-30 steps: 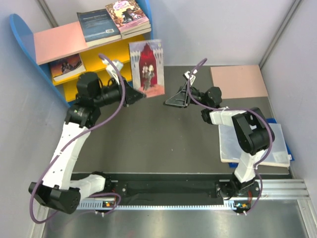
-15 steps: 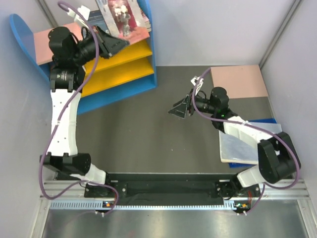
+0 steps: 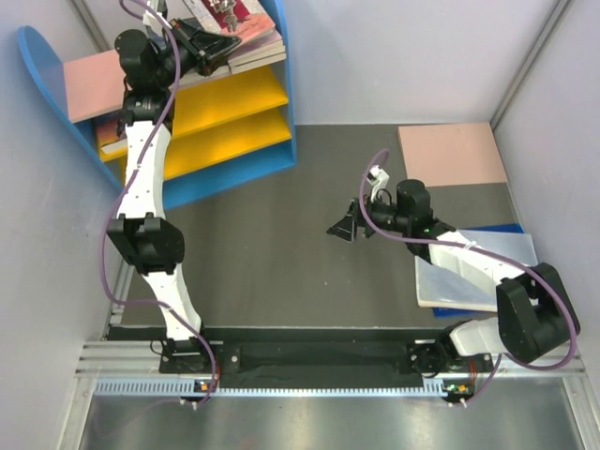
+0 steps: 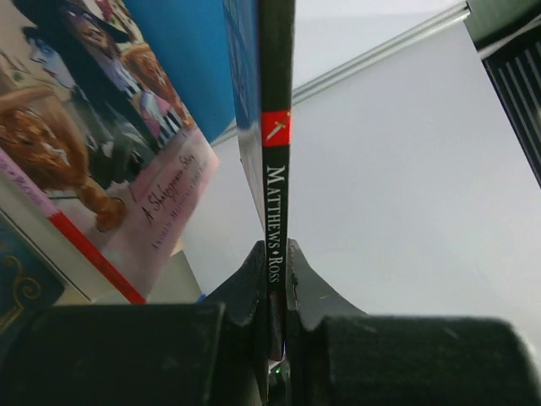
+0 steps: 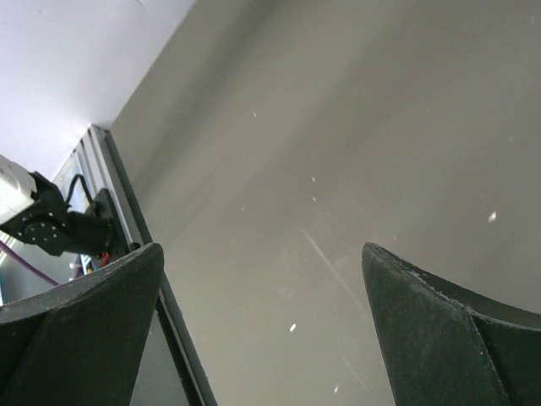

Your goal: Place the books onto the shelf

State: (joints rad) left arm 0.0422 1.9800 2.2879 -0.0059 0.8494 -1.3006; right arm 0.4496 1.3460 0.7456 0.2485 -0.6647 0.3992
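pink board [image 3: 453, 155], pale pad [image 3: 448, 286], grey table [image 3: 281, 244]

Bare worktop [image 3: 272, 253] lies open between shelf [image 3: 225, 178] and right gripper [image 3: 342, 228]; stacked books [image 3: 255, 42] crowd the shelf's top board [image 3: 94, 80] beside the left gripper [image 3: 211, 44].

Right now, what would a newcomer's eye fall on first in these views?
The left arm reaches up to the blue-and-yellow shelf at far left, the left gripper shut on a thin black-spined book held edge-on beside the stack on the top board. Next, the right gripper hangs wide open over the dark table near the centre.
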